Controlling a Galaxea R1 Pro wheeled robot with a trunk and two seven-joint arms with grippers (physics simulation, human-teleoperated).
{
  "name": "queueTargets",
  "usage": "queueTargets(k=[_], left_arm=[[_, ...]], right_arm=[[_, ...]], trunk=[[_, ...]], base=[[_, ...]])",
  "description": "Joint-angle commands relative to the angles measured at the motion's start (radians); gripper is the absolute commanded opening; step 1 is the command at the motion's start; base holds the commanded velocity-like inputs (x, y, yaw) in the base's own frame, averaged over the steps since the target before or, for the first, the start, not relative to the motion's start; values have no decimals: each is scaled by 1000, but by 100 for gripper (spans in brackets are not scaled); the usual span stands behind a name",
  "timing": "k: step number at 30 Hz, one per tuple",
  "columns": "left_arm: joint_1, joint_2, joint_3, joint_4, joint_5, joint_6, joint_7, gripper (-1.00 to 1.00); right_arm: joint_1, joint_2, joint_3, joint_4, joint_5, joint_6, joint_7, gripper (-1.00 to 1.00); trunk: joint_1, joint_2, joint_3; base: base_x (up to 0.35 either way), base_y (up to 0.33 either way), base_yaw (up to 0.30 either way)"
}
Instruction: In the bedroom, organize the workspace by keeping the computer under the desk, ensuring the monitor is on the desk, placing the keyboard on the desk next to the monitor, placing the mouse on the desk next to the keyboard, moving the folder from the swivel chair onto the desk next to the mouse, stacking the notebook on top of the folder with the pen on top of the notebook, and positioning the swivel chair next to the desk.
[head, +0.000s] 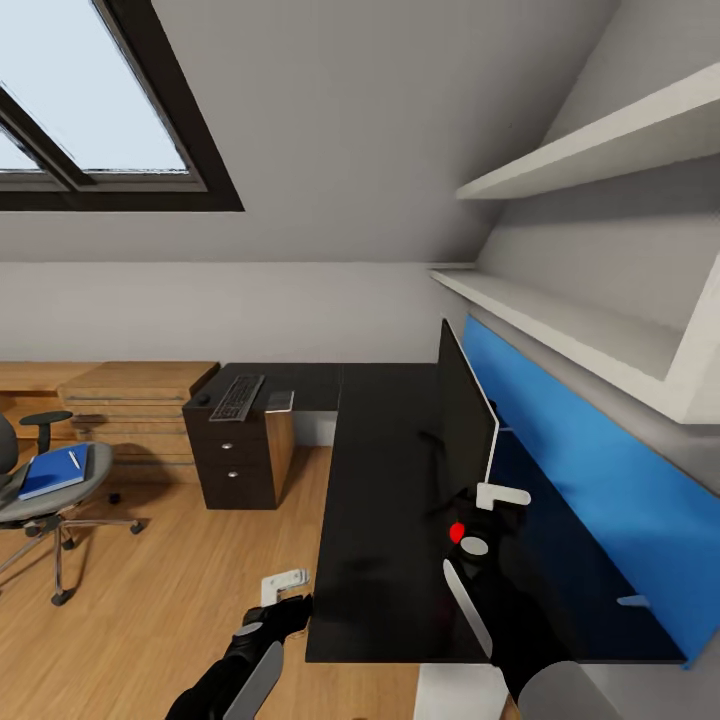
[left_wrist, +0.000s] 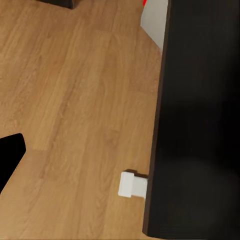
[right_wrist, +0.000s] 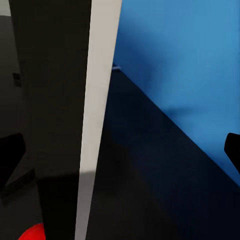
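Right pincer (head: 487, 500) open around monitor's lower near corner, screen upright on dark surface (head: 385, 520). Left pincer (head: 285, 588) released, low beside surface edge. Keyboard (head: 237, 396) far end; folder (head: 54, 470) on swivel chair (head: 40, 490).

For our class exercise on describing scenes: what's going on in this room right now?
A two-armed robot is at a black desk. Its right gripper is at the edge of the monitor standing on the desk. The left gripper hangs by the desk's edge. The keyboard lies on a drawer cabinet; a blue folder lies on the chair.
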Motion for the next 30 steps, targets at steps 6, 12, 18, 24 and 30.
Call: queueTargets(k=[6,12,18,24,30], left_arm=[[-1,31,-3,-63,15,-157,4,100],[47,54,-3,-158,17,-189,4,100],[117,59,-2,-263,13,-190,6,100],[123,62,-3,-271,10,-189,8,100],[124,62,-3,-269,10,-190,10,100]], right_arm=[[-1,-1,3,-2,-6,7,-7,100],[-1,-1,3,-3,-6,7,-7,100],[-1,-1,3,-1,-6,8,-6,100],[-1,-1,3,-1,-6,8,-7,100],[-1,-1,3,-1,-6,8,-7,100]], trunk=[[0,-1,-2],[0,-1,-2],[0,-1,-2],[0,-1,-2],[0,-1,-2]], base=[[0,0,0],[0,0,0],[0,0,0],[0,0,0],[0,-130,0]])
